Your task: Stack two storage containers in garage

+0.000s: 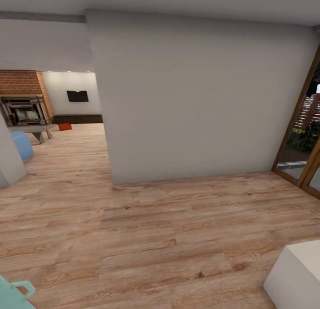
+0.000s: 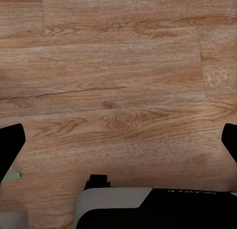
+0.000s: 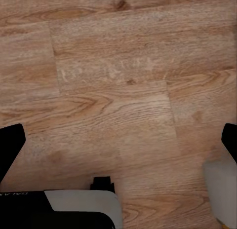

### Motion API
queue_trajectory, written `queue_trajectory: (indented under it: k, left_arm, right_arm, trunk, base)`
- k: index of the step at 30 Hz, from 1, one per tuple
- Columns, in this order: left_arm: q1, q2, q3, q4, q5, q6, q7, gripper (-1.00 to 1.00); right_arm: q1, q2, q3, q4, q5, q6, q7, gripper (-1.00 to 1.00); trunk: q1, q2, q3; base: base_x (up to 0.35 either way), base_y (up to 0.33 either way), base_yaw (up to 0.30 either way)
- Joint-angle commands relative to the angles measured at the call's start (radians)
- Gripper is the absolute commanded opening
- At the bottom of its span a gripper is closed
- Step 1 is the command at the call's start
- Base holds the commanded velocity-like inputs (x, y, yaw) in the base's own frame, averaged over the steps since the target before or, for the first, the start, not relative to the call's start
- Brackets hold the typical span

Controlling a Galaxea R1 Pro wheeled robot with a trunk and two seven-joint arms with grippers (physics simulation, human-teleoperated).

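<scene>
One orange-red storage container (image 1: 65, 126) sits far off on the light wood floor of the living room (image 1: 66, 140), in front of the long dark cabinet (image 1: 78, 118) and below the black wall TV (image 1: 77, 95). The brick chimney with its grey fireplace (image 1: 23, 110) stands to the container's left. My left gripper (image 2: 119, 145) hangs open over bare wood planks, its black fingertips (image 2: 11, 149) wide apart with nothing between them. My right gripper (image 3: 119, 146) is open in the same way above the planks. The garage is out of view.
A broad pale wall block (image 1: 200, 100) stands straight ahead, with the passage to the living room on its left. A wood-framed glass door (image 1: 300, 140) is at right. A white box (image 1: 298, 278) lies near right, a teal object (image 1: 13, 295) near left, a blue seat (image 1: 22, 145) beyond.
</scene>
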Motion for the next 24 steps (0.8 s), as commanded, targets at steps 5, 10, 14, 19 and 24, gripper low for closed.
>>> queue_trajectory:
  k: [5, 10, 14, 19, 24]
  left_arm:
    - [-0.002, 0.0, 0.001, 0.004, 0.004, -0.007, 0.001, 1.0]
    - [-0.002, 0.001, 0.001, 0.005, 0.004, -0.007, 0.001, 1.0]
    - [-0.002, 0.001, 0.001, 0.004, 0.004, -0.007, 0.005, 1.0]
    - [-0.002, 0.0, 0.001, 0.005, 0.004, -0.007, 0.01, 1.0]
    - [-0.002, 0.0, 0.001, 0.005, 0.004, -0.007, 0.01, 1.0]
  right_arm:
    - [-0.002, 0.0, 0.009, 0.004, -0.008, -0.007, 0.0, 1.0]
    - [-0.002, 0.0, 0.009, 0.004, -0.007, -0.007, 0.0, 1.0]
    - [-0.002, 0.0, 0.009, 0.004, -0.007, -0.007, 0.0, 1.0]
    - [-0.002, 0.0, 0.009, 0.004, -0.007, -0.007, 0.0, 1.0]
    - [-0.002, 0.0, 0.009, 0.004, -0.008, -0.007, 0.0, 1.0]
  trunk:
    - [0.001, -0.001, -0.001]
    - [0.001, -0.001, -0.001]
    - [0.001, -0.001, -0.001]
    - [0.001, -0.001, -0.001]
    - [0.001, -0.001, -0.001]
  base:
    - [0.329, 0.0, 0.009]
    - [0.329, 0.0, 0.187]
    - [0.329, 0.0, 0.272]
    - [0.329, 0.0, 0.285]
    - [0.329, 0.0, 0.099]
